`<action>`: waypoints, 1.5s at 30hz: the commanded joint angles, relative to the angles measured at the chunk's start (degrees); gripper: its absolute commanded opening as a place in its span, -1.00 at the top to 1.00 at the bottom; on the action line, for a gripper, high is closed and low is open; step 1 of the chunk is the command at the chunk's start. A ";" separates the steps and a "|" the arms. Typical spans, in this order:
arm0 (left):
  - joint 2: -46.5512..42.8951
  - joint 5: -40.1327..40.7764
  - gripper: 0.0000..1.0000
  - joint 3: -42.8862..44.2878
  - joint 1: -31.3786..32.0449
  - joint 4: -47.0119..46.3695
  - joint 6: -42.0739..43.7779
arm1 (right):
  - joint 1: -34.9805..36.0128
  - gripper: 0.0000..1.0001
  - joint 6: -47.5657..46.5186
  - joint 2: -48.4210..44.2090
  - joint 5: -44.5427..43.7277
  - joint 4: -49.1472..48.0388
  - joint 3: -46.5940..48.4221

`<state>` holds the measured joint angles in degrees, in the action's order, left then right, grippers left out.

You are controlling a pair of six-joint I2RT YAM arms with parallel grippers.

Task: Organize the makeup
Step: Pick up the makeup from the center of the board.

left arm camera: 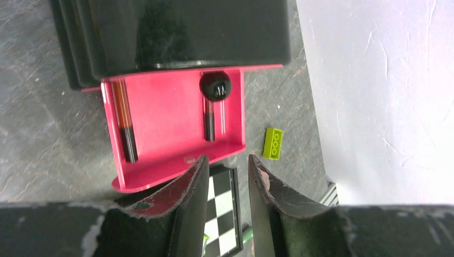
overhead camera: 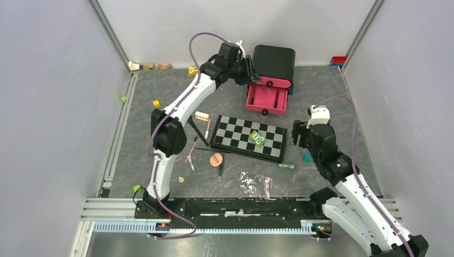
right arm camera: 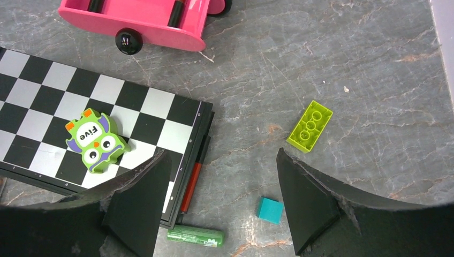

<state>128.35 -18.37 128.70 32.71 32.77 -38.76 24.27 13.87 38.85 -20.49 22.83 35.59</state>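
green owl block (right arm camera: pixel 96 140), marked "Five"

The bench (overhead camera: pixel 342 101) is covered in a grey, stone-patterned surface and enclosed on three sides by pale walls (overhead camera: pixel 48 107), joined at the back corners by aluminium posts (overhead camera: pixel 111 32). An aluminium rail (overhead camera: pixel 241 227) is fixed along the near edge.

pink drawer (left arm camera: pixel 171 134) rear and orange pencil (left arm camera: pixel 125 115) top hidden beneath black case (left arm camera: pixel 187 32)

Pink drawer (overhead camera: pixel 265 99), black-and-white chequered board (overhead camera: pixel 235 134), green tube (right arm camera: pixel 195 236)
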 commanded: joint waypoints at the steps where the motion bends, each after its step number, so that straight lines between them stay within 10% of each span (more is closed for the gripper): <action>1: -9.30 1.84 0.21 -5.71 0.51 1.78 4.39 | -0.11 -0.58 3.83 2.22 -0.96 -0.11 -0.71; 18: -40.86 13.09 0.13 -44.08 -10.33 7.20 17.36 | -8.63 -0.59 9.22 18.16 10.81 -3.27 -4.01; 45: -42.06 21.39 0.14 -52.32 -10.96 5.64 24.88 | -17.73 -0.21 11.02 20.59 33.54 -17.55 -15.43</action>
<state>87.55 1.58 76.73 21.74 40.53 -17.04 6.72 23.77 58.02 10.41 9.08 21.34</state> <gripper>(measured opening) 0.431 0.612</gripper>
